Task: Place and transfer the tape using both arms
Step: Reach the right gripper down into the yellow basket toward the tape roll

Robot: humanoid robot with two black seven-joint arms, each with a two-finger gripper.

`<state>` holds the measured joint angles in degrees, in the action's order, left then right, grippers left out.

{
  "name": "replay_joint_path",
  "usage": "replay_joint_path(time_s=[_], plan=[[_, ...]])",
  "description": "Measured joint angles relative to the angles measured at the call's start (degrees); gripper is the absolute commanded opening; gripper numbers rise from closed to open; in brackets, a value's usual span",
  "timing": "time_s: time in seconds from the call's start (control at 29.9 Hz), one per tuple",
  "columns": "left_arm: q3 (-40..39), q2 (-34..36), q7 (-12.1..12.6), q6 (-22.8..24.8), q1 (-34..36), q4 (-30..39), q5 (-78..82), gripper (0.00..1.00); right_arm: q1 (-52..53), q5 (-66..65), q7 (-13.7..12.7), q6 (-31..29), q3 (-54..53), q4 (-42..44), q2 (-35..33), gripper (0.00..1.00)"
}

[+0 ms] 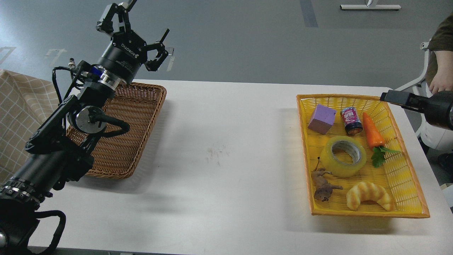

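Tape [343,156] lies flat, core up, near the middle of the yellow plastic basket [410,184] on the right side of the white worktop [226,148]. Around it in the same basket: purple block [321,119] and small drink can [351,120] toward the far side, toy carrot [373,135] to the right, brown animal figure [322,185] at the near left, croissant toy [370,200] in the near part. Right tool [391,96] hangs at the basket's far right corner, seen dark and end-on; cannot tell whether it is open or closed. Left tool [136,30] is raised above the far edge of the brown wicker basket [131,141] on the worktop's left, fingers spread wide, holding nothing. Checked cloth [17,117] at the far left.
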<state>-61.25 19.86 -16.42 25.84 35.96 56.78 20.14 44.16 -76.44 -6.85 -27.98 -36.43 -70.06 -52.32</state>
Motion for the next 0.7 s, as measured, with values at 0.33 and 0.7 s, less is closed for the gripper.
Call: replay_joint_path(time_s=[0.33,0.7], plan=[[0.0,0.6,0.0,0.0,0.1,0.0,-0.1,0.98,-2.1,-0.9,0.0,0.0,6.5,-0.4,0.7,0.98],[-0.1,1.4,-0.1,0.0,0.0,0.0,-0.2,0.98,-4.3,-1.2,-0.1,0.0,7.1,-0.4,3.4,0.93]])
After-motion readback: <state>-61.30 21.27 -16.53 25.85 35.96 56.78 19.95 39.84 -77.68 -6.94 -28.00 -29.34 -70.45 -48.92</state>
